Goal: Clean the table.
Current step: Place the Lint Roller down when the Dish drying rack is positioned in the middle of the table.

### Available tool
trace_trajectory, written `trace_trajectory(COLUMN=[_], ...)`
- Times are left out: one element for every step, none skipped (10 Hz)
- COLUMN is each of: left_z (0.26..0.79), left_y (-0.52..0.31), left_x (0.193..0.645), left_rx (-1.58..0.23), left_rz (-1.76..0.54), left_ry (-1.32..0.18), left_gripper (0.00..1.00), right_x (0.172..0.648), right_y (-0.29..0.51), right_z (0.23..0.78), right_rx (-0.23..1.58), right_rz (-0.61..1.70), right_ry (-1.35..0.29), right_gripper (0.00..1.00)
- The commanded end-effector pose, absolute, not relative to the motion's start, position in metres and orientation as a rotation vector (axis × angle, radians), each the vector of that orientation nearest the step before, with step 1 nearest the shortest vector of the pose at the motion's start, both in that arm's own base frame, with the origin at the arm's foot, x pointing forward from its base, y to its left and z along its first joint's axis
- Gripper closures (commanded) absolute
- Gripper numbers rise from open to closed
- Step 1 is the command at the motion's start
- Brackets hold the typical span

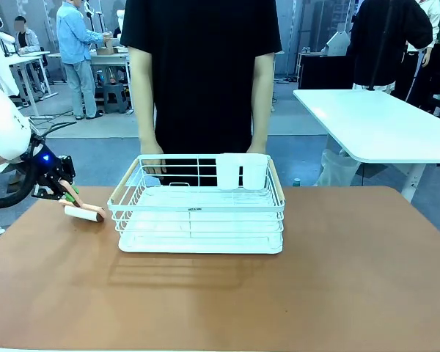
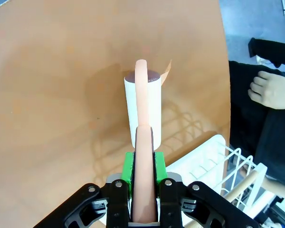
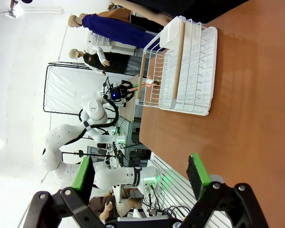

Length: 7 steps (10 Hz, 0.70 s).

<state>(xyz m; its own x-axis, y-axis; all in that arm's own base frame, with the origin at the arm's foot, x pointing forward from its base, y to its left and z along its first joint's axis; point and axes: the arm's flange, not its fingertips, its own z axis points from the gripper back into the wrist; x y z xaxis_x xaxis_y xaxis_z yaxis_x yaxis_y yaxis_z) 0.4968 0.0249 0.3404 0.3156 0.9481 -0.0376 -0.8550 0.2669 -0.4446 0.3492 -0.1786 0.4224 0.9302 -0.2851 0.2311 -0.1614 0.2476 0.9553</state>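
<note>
table [image 1: 337,279] roller [image 2: 142,107] in left pincer [image 2: 143,166]

White wire rack [image 1: 200,209] and a lint roller [image 1: 84,211]

The rack has pale wooden side handles and a white cup holder [image 1: 242,171] clipped at its far edge. The roller, with a white roll and salmon-pink handle, lies just beside the rack's left end. Behind stands a person in a black T-shirt [image 1: 202,70]; a white-topped side counter [image 1: 381,121] sits off to the right.
</note>
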Motion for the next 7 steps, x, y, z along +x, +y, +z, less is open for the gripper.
trace_trajectory(left_z=[0.341,0.345,0.353,0.36,0.372,0.385,0.397], left_y=[0.026,0.025,0.026,0.027,0.026,0.025,0.026], left_x=[0.486,0.482,0.476,0.471,0.464,0.458,0.45], left_rx=[-0.448,-0.442,-0.443,-0.421,-0.377,-0.355,-0.329], left_rz=[1.222,1.228,1.239,1.25,1.279,1.311,1.336], left_ry=[-0.278,-0.271,-0.269,-0.248,-0.247,-0.207,-0.103], left_gripper=[0.29,0.0,0.25,0.0,0.0,0.0,0.0], right_x=[0.349,0.349,0.349,0.349,0.349,0.349,0.349], right_y=[-0.178,-0.178,-0.178,-0.178,-0.178,-0.178,-0.178], right_z=[0.426,0.426,0.426,0.426,0.426,0.426,0.426], right_rx=[1.328,1.328,1.328,1.328,1.328,1.328,1.328], right_rz=[-0.094,-0.094,-0.094,-0.094,-0.094,-0.094,-0.094], right_ry=[-0.395,-0.395,-0.395,-0.395,-0.395,-0.395,-0.395], right_gripper=[0.0,0.0,0.0,0.0,0.0,0.0,0.0])
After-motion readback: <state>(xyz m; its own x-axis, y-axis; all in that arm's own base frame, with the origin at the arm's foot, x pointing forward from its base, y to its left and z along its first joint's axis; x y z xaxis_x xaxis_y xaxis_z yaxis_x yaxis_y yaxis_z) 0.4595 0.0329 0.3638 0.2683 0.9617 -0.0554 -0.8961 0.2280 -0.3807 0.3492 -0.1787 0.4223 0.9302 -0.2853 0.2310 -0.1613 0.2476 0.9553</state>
